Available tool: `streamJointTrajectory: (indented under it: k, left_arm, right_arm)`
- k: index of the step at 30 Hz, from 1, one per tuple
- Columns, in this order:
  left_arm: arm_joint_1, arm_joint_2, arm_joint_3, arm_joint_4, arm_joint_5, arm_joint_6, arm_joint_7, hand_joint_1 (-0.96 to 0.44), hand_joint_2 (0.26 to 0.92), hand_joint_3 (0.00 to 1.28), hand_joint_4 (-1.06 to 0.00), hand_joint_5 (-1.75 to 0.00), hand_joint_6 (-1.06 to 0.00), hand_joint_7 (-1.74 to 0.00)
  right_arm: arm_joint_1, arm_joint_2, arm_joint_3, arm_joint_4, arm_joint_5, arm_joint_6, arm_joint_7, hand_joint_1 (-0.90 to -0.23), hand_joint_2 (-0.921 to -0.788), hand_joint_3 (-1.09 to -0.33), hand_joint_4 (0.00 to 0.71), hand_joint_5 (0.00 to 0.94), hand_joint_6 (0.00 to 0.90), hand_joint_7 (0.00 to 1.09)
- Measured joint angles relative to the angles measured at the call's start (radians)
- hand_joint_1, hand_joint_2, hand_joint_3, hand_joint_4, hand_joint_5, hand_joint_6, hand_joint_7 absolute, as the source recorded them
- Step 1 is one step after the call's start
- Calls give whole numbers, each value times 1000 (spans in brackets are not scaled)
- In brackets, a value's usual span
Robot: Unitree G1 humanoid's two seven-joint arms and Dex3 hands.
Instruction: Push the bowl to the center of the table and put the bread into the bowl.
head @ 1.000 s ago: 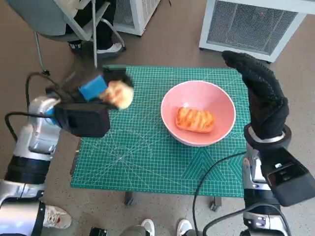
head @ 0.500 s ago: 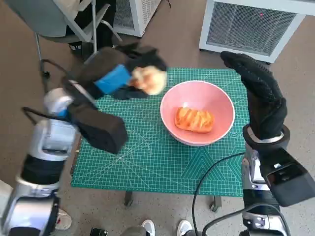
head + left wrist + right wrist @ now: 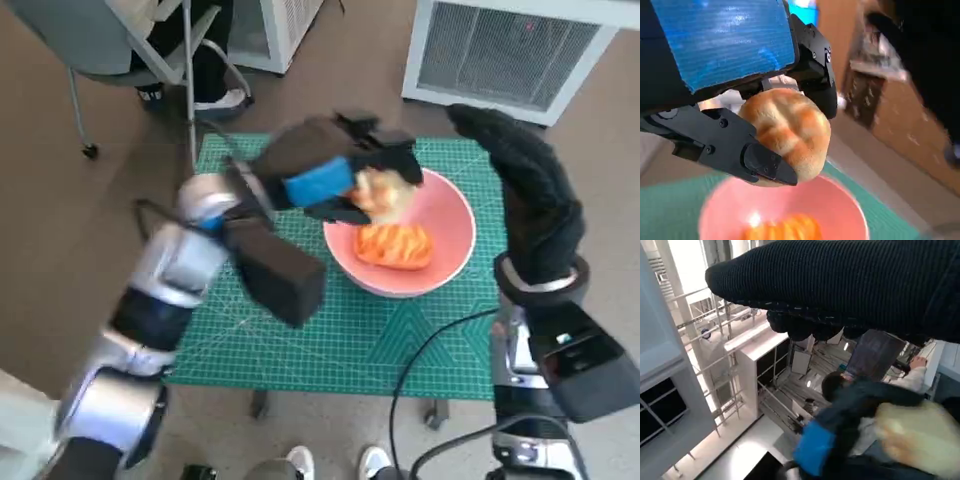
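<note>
- Left robot hand (image 3: pixel 335 180) grips a pale round bread roll (image 3: pixel 384 194) between its black fingers (image 3: pixel 765 162), holding it over the pink bowl's (image 3: pixel 448 215) rim at about ten o'clock.
- Right robot hand (image 3: pixel 530 205), gloved, stands upright just beside the bowl at three o'clock, holding nothing, fingers extended.
- An orange glazed bread (image 3: pixel 394 245) lies inside the bowl.
- The bowl sits on the green cutting mat (image 3: pixel 330 330) covering the bench, toward two o'clock.
</note>
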Motion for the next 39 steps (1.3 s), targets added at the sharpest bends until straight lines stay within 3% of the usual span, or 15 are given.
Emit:
streamJointTrajectory:
  k: [2,5,8,20,25,34,39]
  left_arm:
    - [-9,-17,-27,43,1,22,-62,-123,905,55,-221,-188,-319,-300]
    - [-7,-33,-54,67,1,73,-147,-172,907,22,-134,-62,-275,-121]
    - [-7,-43,-60,65,-1,123,-200,-219,907,10,-87,-20,-255,-56]
    - [25,-46,-15,33,-29,125,-159,-273,904,1,-9,0,-231,-10]
    - [46,-46,48,29,-104,120,-155,-280,904,1,-3,0,-236,-11]
    - [130,-74,237,-33,-345,52,-89,-304,920,94,-109,-41,-284,-35]
    - [213,-136,326,-146,-509,79,-54,-278,921,157,-160,-60,-299,-54]
  right_arm:
    - [3,0,-1,-7,1,1,0,-544,-921,-741,326,6,1,741]
    - [11,-1,-3,-18,2,4,0,-544,-921,-740,327,6,2,740]
    - [23,-2,-6,-25,2,9,0,-544,-921,-739,327,6,3,739]
    - [44,-5,-12,-58,9,24,-1,-549,-921,-733,328,6,4,727]
    - [48,-5,-14,-60,9,26,-1,-548,-921,-732,328,6,6,722]
    - [50,-11,-25,-79,2,28,-17,-541,-921,-730,331,6,17,712]
    - [50,-16,-30,-98,-8,38,-29,-542,-921,-727,332,6,24,706]
